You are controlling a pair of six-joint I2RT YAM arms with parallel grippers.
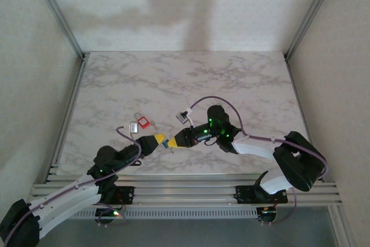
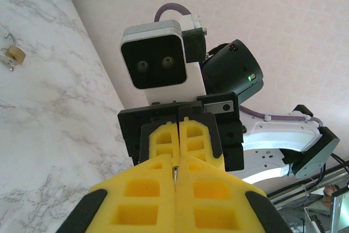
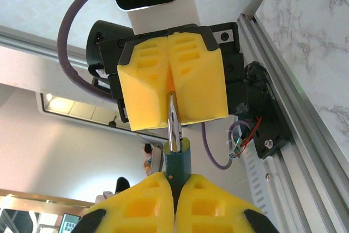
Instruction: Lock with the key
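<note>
Top external: high, behind the arm bases, looking down on white marbled table [image 1: 173, 79]. Wrist cams close-up, facing each other: left sees yellow-padded right gripper [image 2: 179, 145], right sees left gripper [image 3: 170, 88]; both also overhead.

Nothing legible anywhere — no word, brand, number or sign can be read on any surface. The small brass padlock [image 2: 15, 54] lying on the counter [image 2: 54, 135] is too small and blurred for any marking on it to be made out.
</note>
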